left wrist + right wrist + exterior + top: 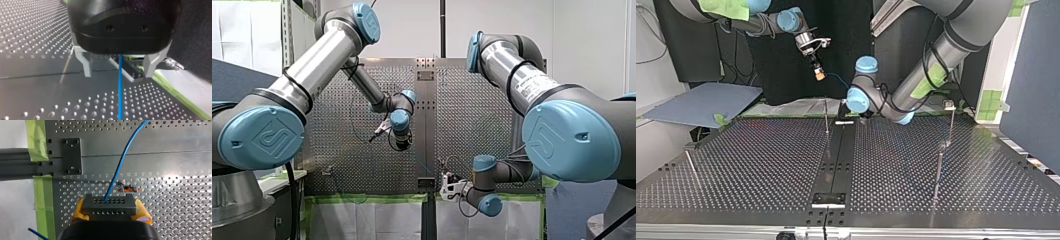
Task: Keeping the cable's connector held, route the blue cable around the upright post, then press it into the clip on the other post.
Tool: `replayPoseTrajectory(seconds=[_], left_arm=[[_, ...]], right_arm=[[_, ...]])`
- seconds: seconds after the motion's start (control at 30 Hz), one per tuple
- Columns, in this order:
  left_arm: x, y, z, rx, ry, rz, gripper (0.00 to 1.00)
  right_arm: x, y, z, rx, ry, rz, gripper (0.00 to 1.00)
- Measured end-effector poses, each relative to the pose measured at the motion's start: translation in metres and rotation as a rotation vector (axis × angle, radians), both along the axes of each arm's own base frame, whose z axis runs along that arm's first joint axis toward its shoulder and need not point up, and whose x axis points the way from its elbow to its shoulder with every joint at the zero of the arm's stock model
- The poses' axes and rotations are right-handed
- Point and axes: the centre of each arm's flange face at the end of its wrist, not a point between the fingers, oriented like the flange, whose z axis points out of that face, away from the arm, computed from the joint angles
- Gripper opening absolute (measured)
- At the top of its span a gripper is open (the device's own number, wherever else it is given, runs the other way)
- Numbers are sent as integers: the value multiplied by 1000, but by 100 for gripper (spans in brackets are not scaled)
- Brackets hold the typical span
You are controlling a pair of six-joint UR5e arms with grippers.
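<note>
In the right wrist view my right gripper is shut, its yellow pads clamping a grey connector block. The blue cable leaves the block and runs out over the perforated table. In the top view this gripper hangs above the table's far edge. My left gripper is open, low over the table; the cable passes between its metal fingers without touching either. A thin upright post stands beside my left arm's wrist. Another post carries a small fitting on top.
Further posts stand at the top view's right and left. A dark rail runs down the table's middle. Green tape lines the table edge. A small orange-and-metal part sits on top of an upright post ahead of my right gripper.
</note>
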Motion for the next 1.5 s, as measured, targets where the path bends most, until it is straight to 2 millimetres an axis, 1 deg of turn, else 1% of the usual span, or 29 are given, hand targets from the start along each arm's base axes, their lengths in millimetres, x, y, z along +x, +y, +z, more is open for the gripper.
replayPoseTrajectory(seconds=[0.17, 0.23, 0.33, 0.47, 0.6, 0.77, 1.03, 1.13, 1.3, 1.5], left_arm=[[-7, -6, -2, 1, 26, -28, 100], [-10, -8, -6, 6, 41, -36, 100], [-18, -12, -17, 35, 74, -48, 100], [-34, -21, -42, 96, 132, -72, 100], [-41, -25, -55, 115, 162, -84, 100], [-49, -32, -58, 114, 178, -110, 100], [-66, -46, -60, 95, 235, -167, 100], [-71, -48, -65, 88, 259, -173, 100], [-76, -50, -84, 73, 295, -172, 100], [-76, -58, -91, -5, 286, -180, 100]], right_arm=[[0, 0, 0, 0, -4, 0, 0], [0, -1, 0, 0, -5, 0, 0], [0, 0, 0, 1, -6, 0, 0], [0, 0, 0, 2, -7, 0, 0], [0, -1, 0, 4, -10, -1, 0], [-1, -2, 0, 5, -10, -4, 0], [-3, -5, 1, 5, -19, -10, 0], [-3, -6, 2, 4, -22, -13, 0], [-3, -9, 2, 4, -24, -16, 0], [-4, -10, 2, 5, -24, -20, 0]])
